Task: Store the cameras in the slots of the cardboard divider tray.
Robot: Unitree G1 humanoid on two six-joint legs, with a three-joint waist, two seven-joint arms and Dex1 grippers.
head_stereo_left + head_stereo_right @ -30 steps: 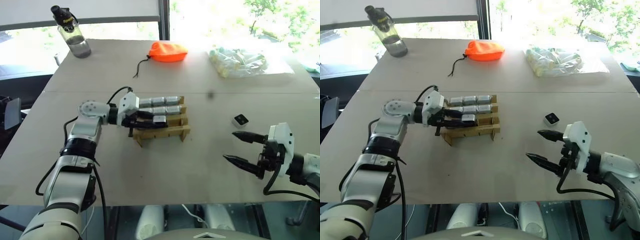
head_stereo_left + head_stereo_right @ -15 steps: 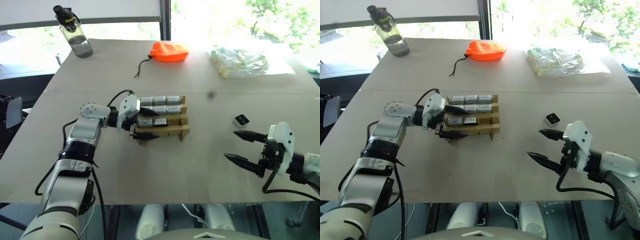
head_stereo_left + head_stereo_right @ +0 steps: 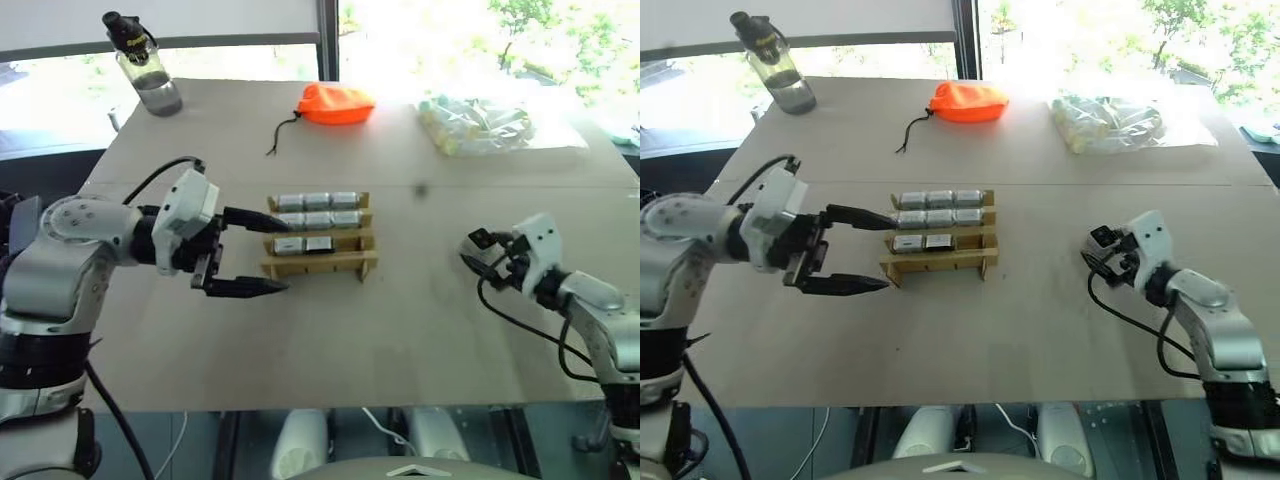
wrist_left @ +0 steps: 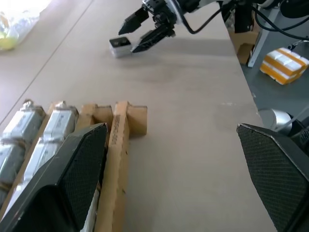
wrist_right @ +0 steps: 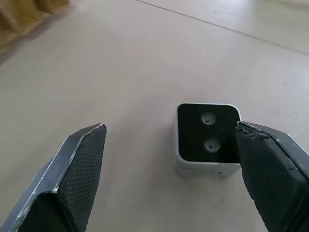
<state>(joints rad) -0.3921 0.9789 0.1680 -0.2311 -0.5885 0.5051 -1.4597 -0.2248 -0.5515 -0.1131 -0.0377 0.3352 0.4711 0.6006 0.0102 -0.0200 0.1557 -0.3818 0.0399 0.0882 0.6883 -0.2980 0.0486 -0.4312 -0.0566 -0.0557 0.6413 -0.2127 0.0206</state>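
Observation:
The cardboard divider tray (image 3: 320,266) stands mid-table with several silvery-grey cameras (image 3: 318,220) slotted in its rows. My left gripper (image 3: 272,255) is open and holds nothing. It hovers just off the tray's left end, and the right end appears in the left wrist view (image 4: 123,135). One loose camera (image 5: 207,137) lies lens-up on the table at the right (image 3: 1100,236). My right gripper (image 5: 170,125) is open and low over the table. Its fingers stand on either side of that camera, and the camera sits close to one finger (image 5: 270,159).
A water bottle (image 3: 145,70) stands at the back left. An orange drawstring pouch (image 3: 336,103) lies at the back centre and a clear bag of pale items (image 3: 480,125) at the back right. The table's front edge runs close below both arms.
My left gripper opened, left a camera in the tray's third row and drew back to the left and up. My right gripper moved forward to the loose camera.

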